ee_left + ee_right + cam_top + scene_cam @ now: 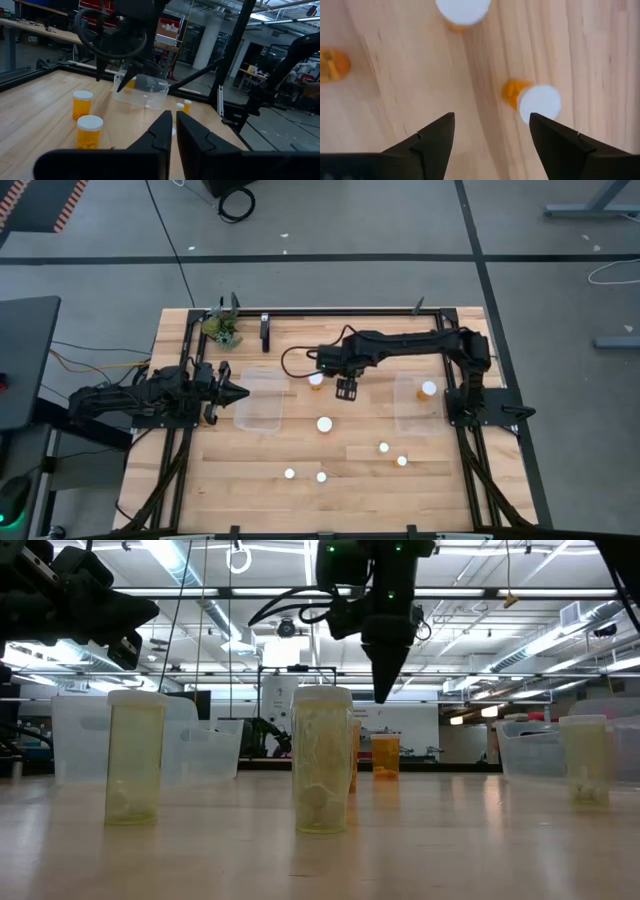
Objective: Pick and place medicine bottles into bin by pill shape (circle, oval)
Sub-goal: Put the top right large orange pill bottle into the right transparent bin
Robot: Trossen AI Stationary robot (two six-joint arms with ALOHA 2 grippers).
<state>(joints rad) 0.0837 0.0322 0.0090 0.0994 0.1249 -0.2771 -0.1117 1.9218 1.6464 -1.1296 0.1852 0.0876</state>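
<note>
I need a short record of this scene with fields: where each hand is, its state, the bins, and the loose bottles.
left hand: shut, empty, at the left edge of the left bin
right hand: open, empty, above the table near the middle, pointing down
nearest bottles: one beside the right hand, one in front of it
right bin: holds one orange bottle
loose small bottles: four toward the front, for example

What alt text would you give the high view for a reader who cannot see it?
Seen from above, the right gripper hangs open over the table beside an amber bottle. Another bottle sits in the right bin; five more stand loose. The left gripper, shut, points at the left bin.
</note>
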